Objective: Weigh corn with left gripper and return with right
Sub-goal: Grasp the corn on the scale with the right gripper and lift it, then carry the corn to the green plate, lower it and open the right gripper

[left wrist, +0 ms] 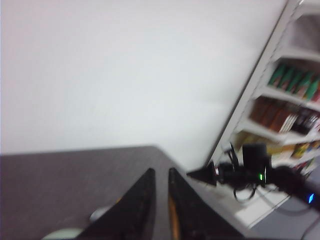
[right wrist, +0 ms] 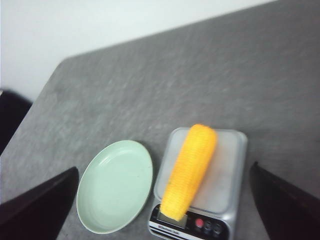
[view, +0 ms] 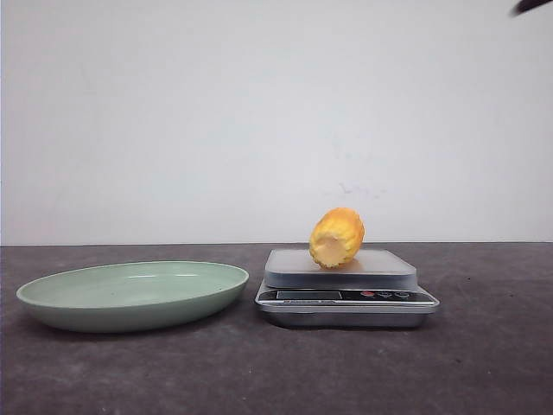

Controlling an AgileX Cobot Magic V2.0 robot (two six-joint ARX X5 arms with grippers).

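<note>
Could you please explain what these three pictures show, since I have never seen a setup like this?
This is a two-armed robot at a dark table. The front picture looks forward over the table. On it sit a green plate, empty, and beside it a kitchen scale with a piece of corn lying on its platform.

The other two pictures come from cameras on the robot's wrists. The right wrist camera looks down from above: the dark shapes at the lower corners are the fingers of the right gripper, spread wide open over the corn, scale and plate. It holds nothing.

The left wrist camera is blurred and points toward the wall and some shelves. The left gripper has its fingers nearly together, with nothing visible between them. The other arm shows beyond it.
</note>
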